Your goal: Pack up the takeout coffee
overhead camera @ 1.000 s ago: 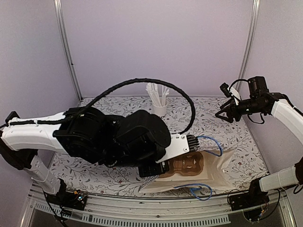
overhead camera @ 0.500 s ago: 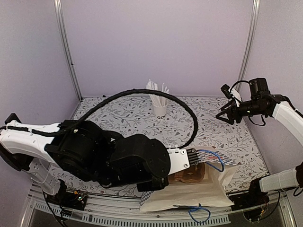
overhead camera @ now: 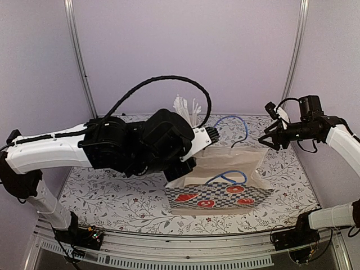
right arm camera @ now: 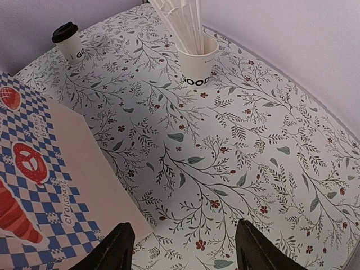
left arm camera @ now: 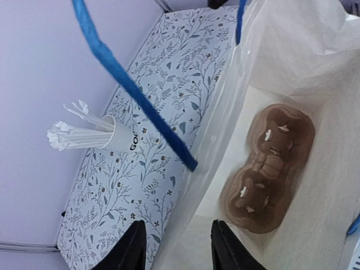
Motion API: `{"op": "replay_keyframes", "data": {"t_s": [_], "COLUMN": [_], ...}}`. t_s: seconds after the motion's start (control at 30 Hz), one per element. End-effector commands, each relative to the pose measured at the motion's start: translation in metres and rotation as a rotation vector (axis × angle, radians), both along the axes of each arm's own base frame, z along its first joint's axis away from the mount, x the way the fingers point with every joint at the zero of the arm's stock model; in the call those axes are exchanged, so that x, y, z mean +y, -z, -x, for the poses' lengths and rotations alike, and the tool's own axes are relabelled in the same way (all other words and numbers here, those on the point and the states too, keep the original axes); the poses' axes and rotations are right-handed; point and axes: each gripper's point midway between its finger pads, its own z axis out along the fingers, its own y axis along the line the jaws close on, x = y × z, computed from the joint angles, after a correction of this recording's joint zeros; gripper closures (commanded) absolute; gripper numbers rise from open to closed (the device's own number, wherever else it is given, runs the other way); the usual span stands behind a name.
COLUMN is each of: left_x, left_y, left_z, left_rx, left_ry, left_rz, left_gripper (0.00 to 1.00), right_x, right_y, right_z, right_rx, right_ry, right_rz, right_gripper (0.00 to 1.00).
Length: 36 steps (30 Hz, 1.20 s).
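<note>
**Near edge.** The bag stands upright on the tabletop, right of centre, mouth up. The left claw is at the bag's far wall, its fingers apart, one inside the mouth and one outside. No pinch on the paper is visible. The carrier lies flat on the bag's floor with no cup in it.

**Middle, right side.** The right claw hangs in the air, fingers wide apart and holding nothing, pointed left across the tabletop.

**Far.** The coffee stands upright with its lid on, long axis vertical, well apart from the right claw. From that claw it lies to the left, past the straw cup and somewhat nearer than it. The overhead view does not show the coffee. It appears to sit behind the bulk of the left arm, so its place rests on the right wrist view alone.

**Judgement.** The left arm is likely the closer to the coffee, but it is occupied at the bag. The right claw is free, yet it must travel left, clear the straw cup and bag, and close on the cup's side. The coffee is not yet packed.
</note>
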Motion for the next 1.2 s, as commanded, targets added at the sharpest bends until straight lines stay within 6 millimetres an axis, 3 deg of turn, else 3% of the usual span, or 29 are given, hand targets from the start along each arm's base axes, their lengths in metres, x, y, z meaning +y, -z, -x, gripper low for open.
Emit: {"op": "replay_keyframes", "data": {"t_s": [0.0,0.17,0.23,0.33,0.53,0.77,0.83,0.97,1.07,1.17], "left_x": [0.012,0.035,0.055,0.101,0.206,0.288,0.297,0.295,0.29,0.281], "left_y": [-0.037,-0.076,-0.091,-0.098,-0.059,0.004,0.021,0.042,0.051,0.051], "left_z": [-0.033,-0.05,-0.058,-0.08,-0.123,-0.153,-0.16,-0.165,-0.168,-0.169], "left_rx": [-0.037,-0.057,-0.04,0.009,0.173,0.332,0.376,0.428,0.454,0.487], "left_ry": [-0.033,-0.102,-0.159,-0.324,-0.683,-0.917,-0.938,-0.91,-0.894,-0.86], "left_rz": [0.136,0.246,0.306,0.373,0.372,0.442,0.456,0.451,0.44,0.454], "left_gripper": [0.53,0.4,0.31,0.17,0.12,0.09,0.07,0.08,0.11,0.14], "right_x": [-0.004,-0.005,-0.005,-0.005,-0.004,0.0,-0.001,0.008,0.017,0.026], "right_y": [-0.006,-0.006,-0.007,-0.007,-0.004,-0.004,-0.014,-0.062,-0.097,-0.117], "right_z": [0.001,0.002,0.003,0.003,0.002,-0.004,-0.004,0.015,0.03,0.026], "right_rx": [-0.033,-0.039,-0.038,-0.043,-0.055,-0.029,-0.037,-0.116,-0.194,-0.207], "right_ry": [0.015,0.02,0.016,0.014,0.01,-0.01,-0.012,-0.109,-0.178,-0.205], "right_rz": [-0.011,-0.015,-0.023,-0.026,-0.029,-0.045,-0.037,-0.066,-0.107,-0.092], "right_gripper": [0.36,0.35,0.35,0.35,0.35,0.33,0.32,0.28,0.25,0.24]}}
